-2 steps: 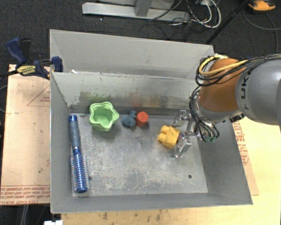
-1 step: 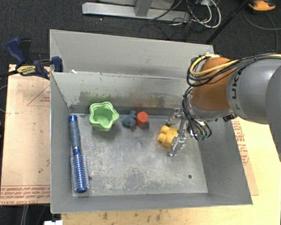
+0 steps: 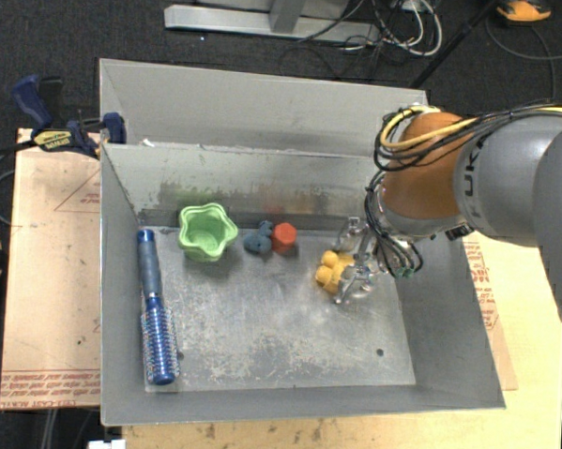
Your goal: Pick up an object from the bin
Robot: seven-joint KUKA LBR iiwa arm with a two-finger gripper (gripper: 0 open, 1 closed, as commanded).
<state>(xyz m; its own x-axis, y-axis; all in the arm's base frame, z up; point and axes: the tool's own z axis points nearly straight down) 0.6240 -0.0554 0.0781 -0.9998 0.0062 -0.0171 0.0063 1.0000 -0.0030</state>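
At the left of the grey bin (image 3: 275, 345) a blue hairbrush (image 3: 154, 311) lies along the wall, bristle end toward the near side; to its right, by the far wall, stands a green cup (image 3: 206, 231) with a wavy rim, open side up; next come a small blue lump (image 3: 258, 240) and a small red piece (image 3: 284, 236), touching or nearly so. Right of those and a little nearer sits a small yellow toy (image 3: 328, 270), lumpy, perhaps a duck; the gripper (image 3: 355, 274) is low in the bin at the toy's right side, touching it or close to that; whether it is open, clenched or has the toy in its grasp I cannot tell. I judge the toy light and probably soft rubber or plastic; rounded, so apt to squirt out sideways; not fragile; best taken across its broad middle, low down, with a gentle squeeze.
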